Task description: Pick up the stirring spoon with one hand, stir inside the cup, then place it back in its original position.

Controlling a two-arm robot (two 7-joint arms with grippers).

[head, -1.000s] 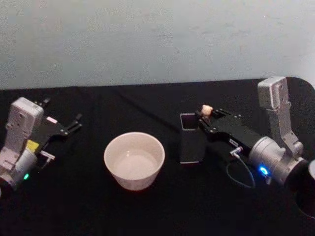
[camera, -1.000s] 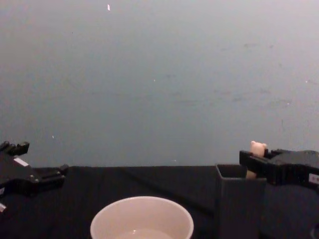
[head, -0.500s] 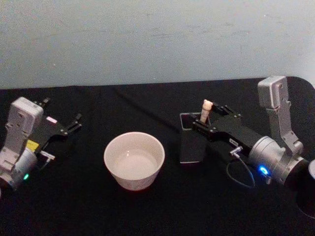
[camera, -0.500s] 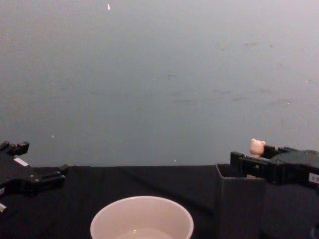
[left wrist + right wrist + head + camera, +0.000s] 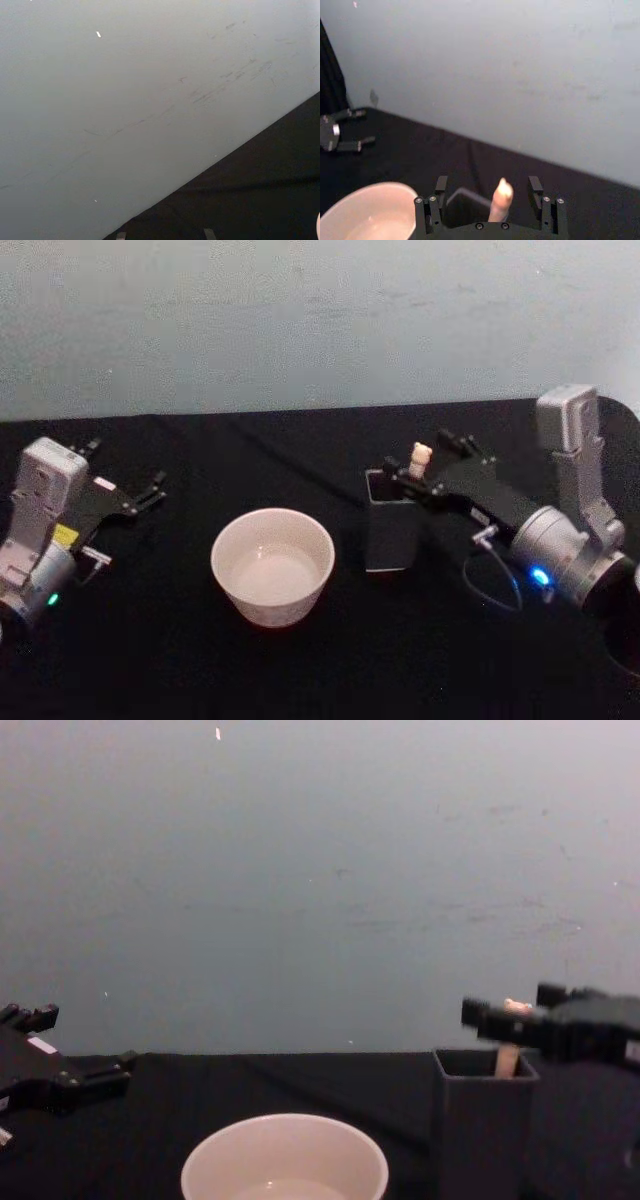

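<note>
Two grippers are on the black table (image 5: pixel 300 670), and we log the right one as the active arm. The right gripper (image 5: pixel 428 462) reaches in from 3 o'clock and sits above the open top of the dark grey holder (image 5: pixel 390 535). Its fingers (image 5: pixel 435 200) stand spread, one on each side of the stirring spoon (image 5: pixel 418 459), and in the right wrist view we see a gap between each finger and the beige handle. The spoon stands upright in the holder, bear head clear of the rim; its bowl is hidden inside. We note the cup (image 5: pixel 272 565) just at 9 o'clock of the holder, not touching it. The left gripper (image 5: pixel 150 490) rests parked at 9 o'clock of the cup, well apart, its fingers parted and holding nothing.
</note>
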